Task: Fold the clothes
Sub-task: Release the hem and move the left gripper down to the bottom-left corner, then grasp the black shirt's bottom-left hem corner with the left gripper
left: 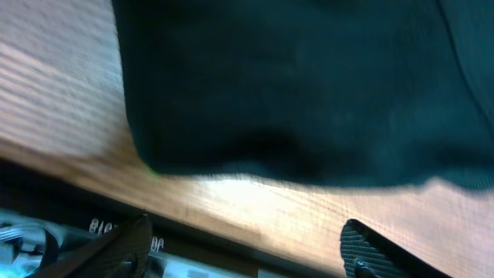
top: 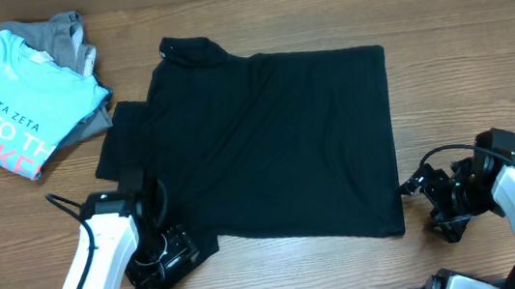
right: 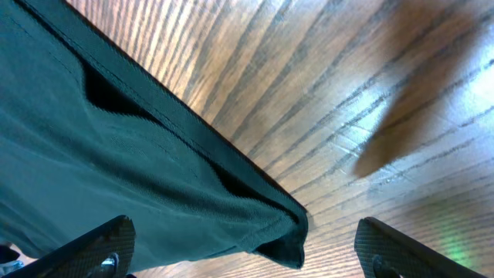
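left gripper [left: 245, 253] jaws spread wide, empty, at shirt's lower-left hem, right gripper [right: 245, 259] spread too, empty, by lower-right corner, black shirt [top: 267, 143] flat mid-frame on table [top: 481, 61], blue tee [top: 15, 109] over grey garment [top: 60, 36] upper left

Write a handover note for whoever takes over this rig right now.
Left gripper open, at the near left corner of the black T-shirt, holding nothing.
Right gripper open, straddling the near right corner.
The shirt lies spread on the table, one sleeve sticking out.
Done: no fold I can confirm.
Left: grip both corners, fold.
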Controlling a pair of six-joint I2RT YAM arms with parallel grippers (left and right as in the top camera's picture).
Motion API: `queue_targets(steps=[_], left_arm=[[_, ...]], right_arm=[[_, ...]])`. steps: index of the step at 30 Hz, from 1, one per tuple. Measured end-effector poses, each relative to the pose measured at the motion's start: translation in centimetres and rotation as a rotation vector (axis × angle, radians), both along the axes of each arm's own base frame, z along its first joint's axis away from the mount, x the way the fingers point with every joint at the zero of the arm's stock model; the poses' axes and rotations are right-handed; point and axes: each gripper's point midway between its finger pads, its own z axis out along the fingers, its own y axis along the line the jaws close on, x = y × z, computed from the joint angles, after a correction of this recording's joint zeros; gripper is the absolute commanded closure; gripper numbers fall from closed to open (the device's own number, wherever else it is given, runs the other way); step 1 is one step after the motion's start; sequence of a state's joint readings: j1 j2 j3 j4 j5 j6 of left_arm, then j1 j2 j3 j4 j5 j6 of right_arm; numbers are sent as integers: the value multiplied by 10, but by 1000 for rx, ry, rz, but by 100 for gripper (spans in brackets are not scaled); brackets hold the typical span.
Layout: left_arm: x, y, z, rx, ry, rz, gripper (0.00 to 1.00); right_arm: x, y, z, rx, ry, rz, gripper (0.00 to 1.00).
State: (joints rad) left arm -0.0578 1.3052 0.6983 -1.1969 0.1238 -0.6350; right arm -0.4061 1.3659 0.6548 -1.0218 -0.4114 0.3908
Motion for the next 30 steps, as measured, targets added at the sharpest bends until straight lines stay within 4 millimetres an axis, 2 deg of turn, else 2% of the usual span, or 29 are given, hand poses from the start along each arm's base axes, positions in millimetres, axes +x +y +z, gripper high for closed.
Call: queue_targets(steps=[5,6,10,11,12,13,14,15,16,17,19,21,27,30], left_arm=[[1,9,-21,69,-31,74,19],[-4,10,-24,80,-17,88,20],[-7,11,-26,87,-2,108,26],[-7,11,-27,88,-2,109,30],[-7,11,-27,88,0,112,39],[-7,11,-27,88,1,113,56],[-7,11,-27,90,0,120,67],[-7,11,-27,91,-2,123,74],[-6,11,-27,92,-3,126,76],[-6,11,-27,91,-5,124,71],[-5,11,-28,91,-9,129,32],[-5,11,-28,91,-9,129,18],[6,5,-30,62,-46,173,9],[12,3,-30,58,-66,208,12]], right_arm=[[0,0,0,-1,-5,8,4],[0,0,0,-1,-6,13,4],[0,0,0,-3,-11,20,4],[0,0,0,-3,-11,20,4],[1,0,0,-3,-13,22,4],[1,0,0,-3,-14,23,4],[1,0,0,-4,-13,22,4],[1,0,0,-3,-14,22,4],[1,0,0,-3,-14,23,4],[1,0,0,-4,-14,22,4],[1,0,0,-4,-14,23,4],[1,0,0,-4,-16,23,4],[5,0,0,2,-33,21,4],[7,1,1,8,-42,21,4]])
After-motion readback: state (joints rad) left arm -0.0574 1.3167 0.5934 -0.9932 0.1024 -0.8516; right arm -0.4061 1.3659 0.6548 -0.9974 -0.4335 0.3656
